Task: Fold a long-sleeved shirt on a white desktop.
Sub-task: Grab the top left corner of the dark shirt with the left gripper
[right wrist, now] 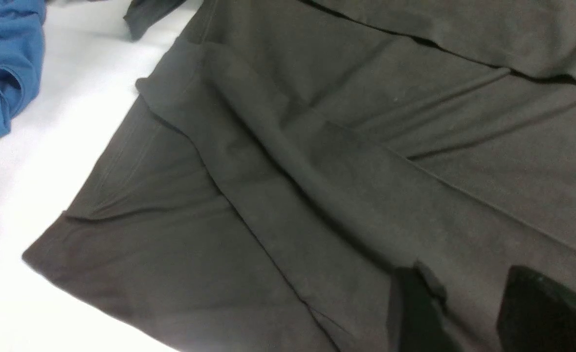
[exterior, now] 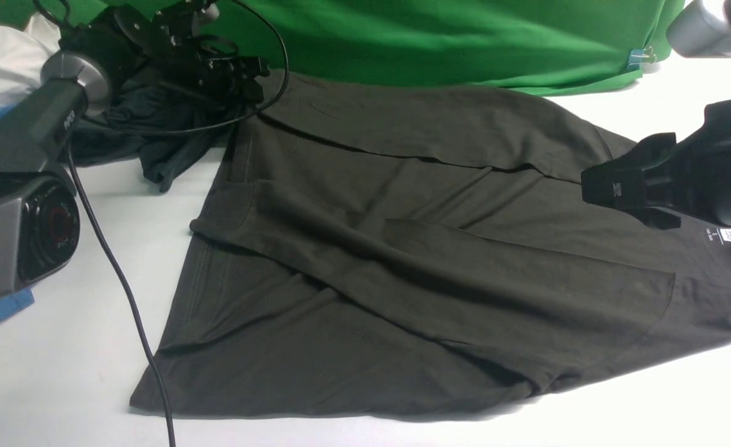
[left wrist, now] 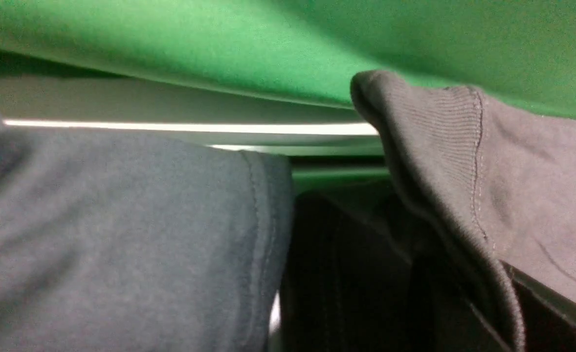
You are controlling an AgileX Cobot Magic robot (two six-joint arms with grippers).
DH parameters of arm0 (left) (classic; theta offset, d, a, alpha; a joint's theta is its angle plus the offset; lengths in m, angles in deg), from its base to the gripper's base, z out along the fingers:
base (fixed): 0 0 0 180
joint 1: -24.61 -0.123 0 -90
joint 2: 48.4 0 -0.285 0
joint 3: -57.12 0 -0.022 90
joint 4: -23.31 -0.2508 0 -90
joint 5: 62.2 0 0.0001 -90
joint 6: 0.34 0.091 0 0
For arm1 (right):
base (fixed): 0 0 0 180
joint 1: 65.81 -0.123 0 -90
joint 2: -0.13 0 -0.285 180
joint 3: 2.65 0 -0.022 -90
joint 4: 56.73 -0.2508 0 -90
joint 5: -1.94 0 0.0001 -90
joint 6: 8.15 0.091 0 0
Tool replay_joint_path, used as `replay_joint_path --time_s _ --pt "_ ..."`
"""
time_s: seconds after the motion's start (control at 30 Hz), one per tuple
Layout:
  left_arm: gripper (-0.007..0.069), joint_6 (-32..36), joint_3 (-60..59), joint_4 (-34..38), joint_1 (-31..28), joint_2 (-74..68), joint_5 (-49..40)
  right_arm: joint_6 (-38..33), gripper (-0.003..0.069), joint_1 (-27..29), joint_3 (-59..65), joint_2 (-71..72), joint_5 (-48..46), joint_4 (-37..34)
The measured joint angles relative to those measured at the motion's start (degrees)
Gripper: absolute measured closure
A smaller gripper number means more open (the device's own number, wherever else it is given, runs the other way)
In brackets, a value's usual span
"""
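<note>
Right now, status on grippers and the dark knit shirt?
Right gripper open over collar end. Left gripper at far hem corner, jaws hidden. Dark olive-brown long-sleeved knit shirt flat on white desktop, sleeves folded in. Charcoal-grey garment beside left gripper.

The left arm (exterior: 30, 130) reaches forward, left gripper (exterior: 244, 81) angled down — its jaws too dark to read. The right gripper (right wrist: 464, 288) hovers high, pointing leftward — jaws parted.

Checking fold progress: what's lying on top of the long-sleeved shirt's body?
A sleeve lies diagonally across the long-sleeved shirt, and the other sleeve is folded over onto it along the far side. The body fabric beneath both is covered, so nothing under them can be seen.
</note>
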Motion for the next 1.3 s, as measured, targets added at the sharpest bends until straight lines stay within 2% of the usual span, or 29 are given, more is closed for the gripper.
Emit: replay_joint_path --time_s 0.13,0.4,0.6,0.7,0.83,0.87,0.93,1.3 --pt "0.0523 -0.22 0.0 -1.88 0.04 0.0 -0.28 0.0 0.0418 0.0 0.0 0.0 0.0 0.0" --pt "0.0346 -0.2 0.0 -2.0 0.04 0.0 -0.22 0.0 0.0418 0.0 0.0 0.0 -0.06 -0.06" --pt "0.0327 -0.11 0.0 -0.68 0.04 0.0 -0.22 0.0 0.0418 0.0 0.0 0.0 -0.06 -0.1" --pt "0.0356 0.17 0.0 -0.02 0.04 0.0 -0.22 0.0 0.0418 0.0 0.0 0.0 -0.06 -0.1" --pt "0.0485 0.17 0.0 0.0 -0.01 0.0 -0.22 0.0 0.0418 0.0 0.0 0.0 -0.18 -0.1" --pt "0.0492 0.17 0.0 -0.05 -0.01 0.0 -0.22 0.0 0.0418 0.0 0.0 0.0 -0.23 -0.1" --pt "0.057 0.1 0.0 -0.97 -0.01 0.0 -0.28 0.0 0.0418 0.0 0.0 0.0 -0.91 -0.1" --pt "0.0582 -0.14 0.07 -1.39 -0.01 3.77 -6.86 0.0 0.0418 0.0 0.0 0.0 -2.1 -0.1"
